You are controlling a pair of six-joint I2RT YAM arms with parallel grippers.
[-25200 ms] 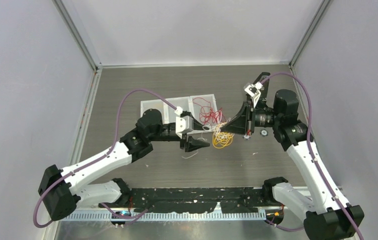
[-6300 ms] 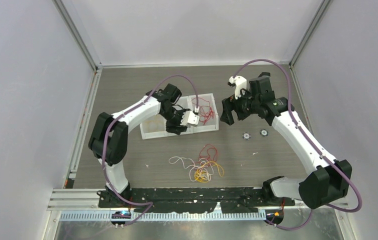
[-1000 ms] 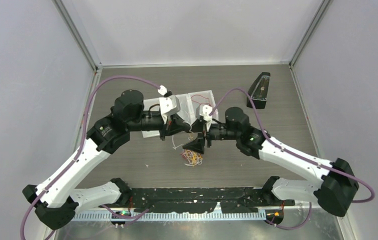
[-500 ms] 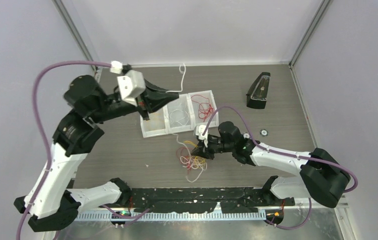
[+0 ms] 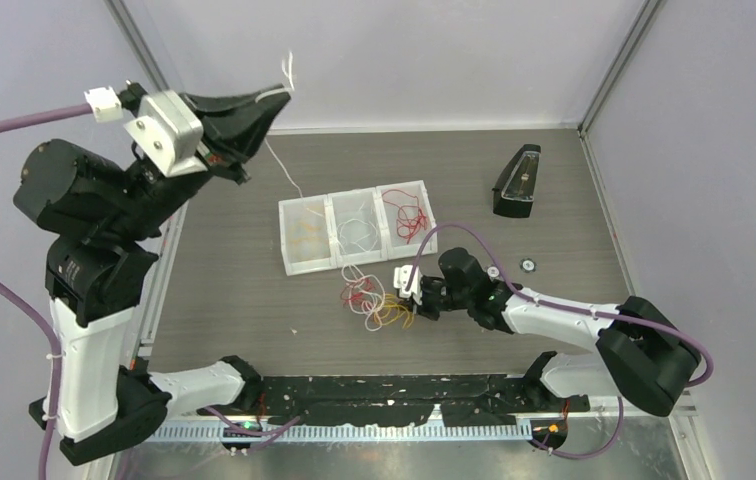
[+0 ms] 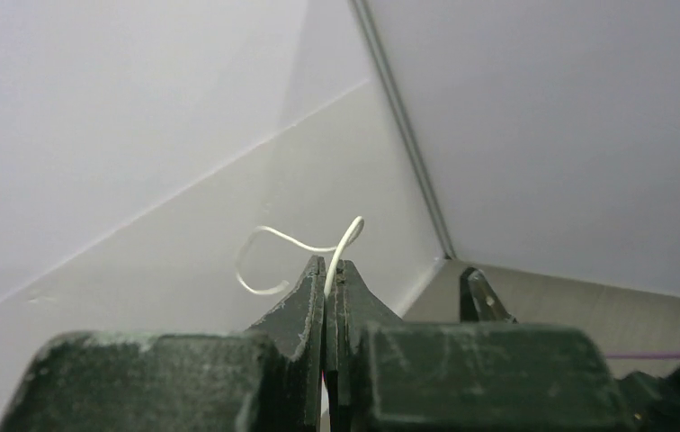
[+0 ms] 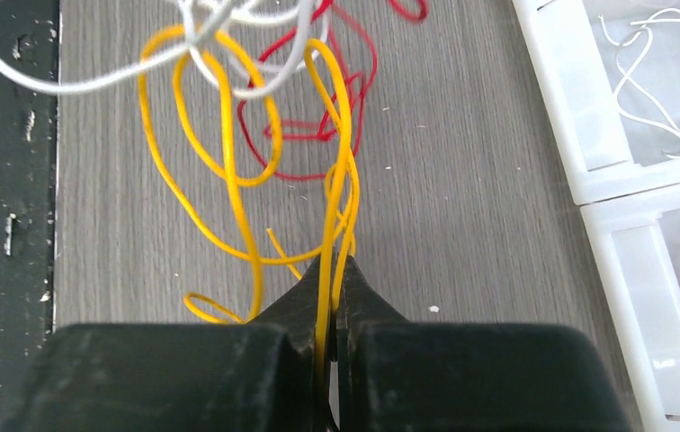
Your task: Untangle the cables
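**Each claw clenched on one cable, the tangle in front of the tray**

The left claw (image 5: 279, 95) is high above the desk (image 5: 554, 230), at about 10 o'clock from the white tray (image 5: 354, 264). Its jaws are pressed together on a thin white cable (image 5: 279, 165). In the left wrist view a short curl of this white cable (image 6: 291, 241) comes out over the tips of the left claw (image 6: 327, 265). In the top view the long part hangs down from the claw, and I can follow it to near the far left corner of the tray. I cannot tell where it goes from there, or if its lower end touches the desk.

The right claw (image 5: 416, 300) is low at the desk, at about 5 o'clock from the tray. It is clenched on a yellow cable (image 7: 228, 153), which goes in between the tips of the right claw (image 7: 332, 261). This cable makes several loops on the desk, and they cross red cables (image 7: 318, 126) and a white one (image 7: 228, 72).

This tangle (image 5: 369, 300) lies on the desk just beside the tray, at its 6 o'clock side, and at 9 o'clock from the right claw.

The tray has three compartments in a row. The left one has a yellow wire (image 5: 304, 232), the middle one white wire (image 5: 357, 228) and the right one red wire (image 5: 409, 215).

A black wedge-shaped object (image 5: 519, 180) stands at 3 o'clock from the tray, well apart from it.
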